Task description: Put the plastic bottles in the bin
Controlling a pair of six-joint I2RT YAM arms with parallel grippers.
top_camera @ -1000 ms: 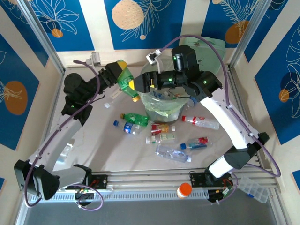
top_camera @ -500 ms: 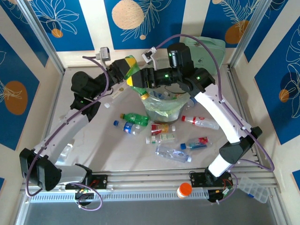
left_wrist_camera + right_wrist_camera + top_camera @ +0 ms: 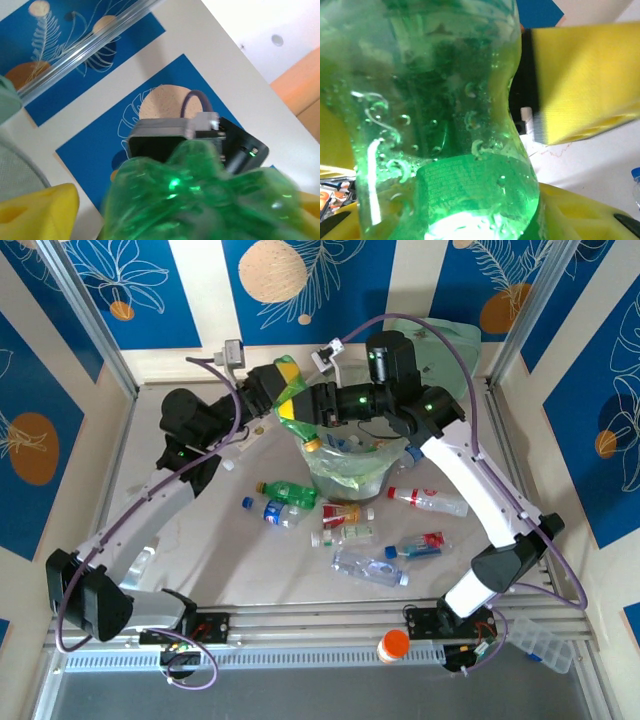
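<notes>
**Item: one green bottle, held over the bin's left rim**

- Article: green bottle (image 3: 445,125), thin clear-green plastic, waisted, yellow cap (image 3: 312,443) pointing down. It hangs in the air between my two pincers, cap just above the rim of the bin (image 3: 345,480).
- Handling, as I judge it: empty and very light. The wall is soft enough to dent and spring back. It is smooth and rounded, so apt to slip or swivel. Best purchase is at the waist, or at the stiff neck under the cap.
- Right pincer (image 3: 450,210): fingers lie against the bottle on both sides. I take this one to be carrying it.
- Left pincer (image 3: 175,215): fingers spread wide around the same bottle. There is a gap on one side and no grip that I can see.
- In the bin: several bottles already lie in the pale green liner.
- On the table (image 3: 250,570): about seven bottles scattered in front of the bin, among them a green one (image 3: 290,492) and a red-capped clear one (image 3: 428,500). Blue-capped ones lie there too.
- In the way: both wrists and their cables crowd the rim. The cap sits close to the rim's edge, so a drop might clip it and fall outside
</notes>
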